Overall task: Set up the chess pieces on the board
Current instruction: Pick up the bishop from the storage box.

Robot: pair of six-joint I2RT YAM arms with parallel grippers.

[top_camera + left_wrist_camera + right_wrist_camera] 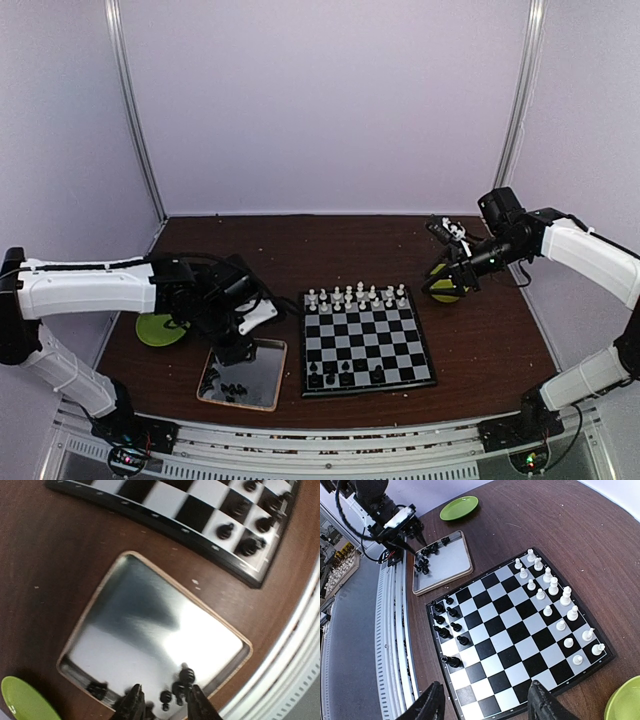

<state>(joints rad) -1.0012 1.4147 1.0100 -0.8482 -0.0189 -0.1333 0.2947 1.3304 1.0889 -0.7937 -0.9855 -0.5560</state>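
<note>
- 16 white chess pieces are standing on the board, roughly 8 black pieces too.
- More black pieces are lying in the metal tray beneath open, empty left jaws.
- Right jaws are hanging open, empty.

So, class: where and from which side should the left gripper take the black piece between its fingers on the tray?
Probably pinch the black piece across its slim body, straight down from above: the left gripper's open fingers straddle it, and neighbouring pieces crowd its side.
</note>
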